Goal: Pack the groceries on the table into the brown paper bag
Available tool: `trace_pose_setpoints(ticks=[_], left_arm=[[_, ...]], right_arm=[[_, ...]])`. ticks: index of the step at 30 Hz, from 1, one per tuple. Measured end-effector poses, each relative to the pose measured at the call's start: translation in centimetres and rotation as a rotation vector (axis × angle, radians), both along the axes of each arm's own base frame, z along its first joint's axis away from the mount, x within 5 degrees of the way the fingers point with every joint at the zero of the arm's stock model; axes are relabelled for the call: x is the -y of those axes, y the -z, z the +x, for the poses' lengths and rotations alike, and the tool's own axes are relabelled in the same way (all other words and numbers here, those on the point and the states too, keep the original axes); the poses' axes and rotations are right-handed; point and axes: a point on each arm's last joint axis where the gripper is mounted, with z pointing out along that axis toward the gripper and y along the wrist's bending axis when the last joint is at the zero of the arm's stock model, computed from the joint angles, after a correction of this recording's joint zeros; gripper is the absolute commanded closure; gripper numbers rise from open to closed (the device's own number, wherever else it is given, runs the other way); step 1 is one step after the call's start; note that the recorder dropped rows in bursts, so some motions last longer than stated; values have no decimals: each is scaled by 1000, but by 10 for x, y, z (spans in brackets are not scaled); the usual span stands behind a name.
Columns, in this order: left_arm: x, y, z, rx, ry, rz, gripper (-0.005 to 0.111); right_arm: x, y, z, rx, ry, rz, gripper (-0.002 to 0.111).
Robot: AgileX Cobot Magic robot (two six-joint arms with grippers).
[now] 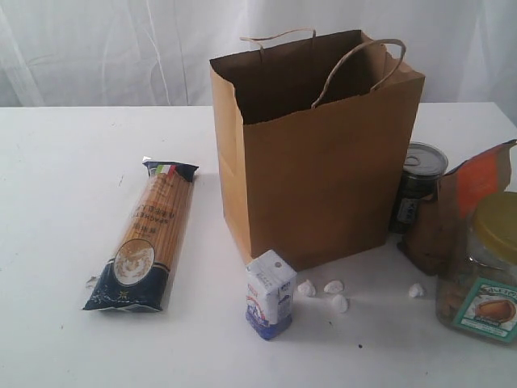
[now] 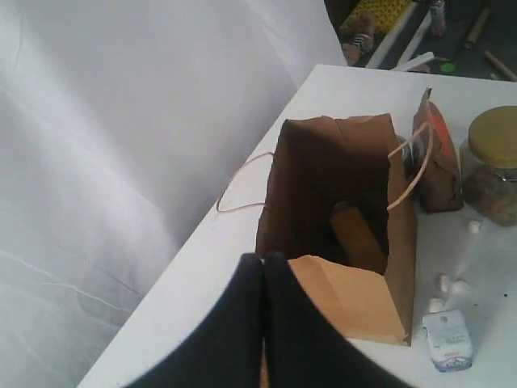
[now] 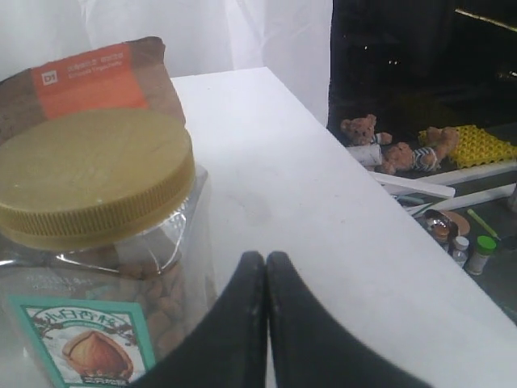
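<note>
Left gripper (image 2: 262, 271) and right gripper (image 3: 266, 265) sit pinched together, empty; the long blue-ended spaghetti packet (image 1: 145, 238) looks best gripped mid-length for the tall kraft-paper bag (image 1: 323, 170)

matt kraft-paper bag (image 1: 323, 170), glossy spaghetti packet (image 1: 145, 238)

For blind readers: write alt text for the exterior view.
An open brown kraft-paper bag stands upright on a white tabletop. A long spaghetti packet with dark-blue ends lies to its left, a blue-white carton and white lumps in front, and a dark tin can, orange-labelled brown pouch and yellow-lidded jar to its right.
</note>
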Motion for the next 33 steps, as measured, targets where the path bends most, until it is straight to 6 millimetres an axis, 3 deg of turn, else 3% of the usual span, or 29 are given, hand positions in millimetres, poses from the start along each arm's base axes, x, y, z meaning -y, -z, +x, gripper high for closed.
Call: trace_pose_setpoints(ticks=[3, 7, 11, 20, 27, 33], left_arm=[[-4, -2, -5, -4, -10, -22, 107], [-12, 1, -16, -2, -13, -20, 107], [-19, 24, -24, -51, -22, 22, 107], [-31, 122, -35, -98, -111, -108, 107], [-42, 218, -46, -209, -209, -244, 107], [-48, 269, -53, -246, -256, -334, 107]], right_arm=[[-1, -6, 1, 70, -11, 0, 108], [-5, -22, 4, 297, -34, 163, 108], [-7, -36, 3, 466, -67, 227, 108], [-9, -52, -1, 667, -124, 358, 108], [-9, -55, -2, 704, -136, 516, 108], [-10, -88, -10, 646, -116, 507, 108]])
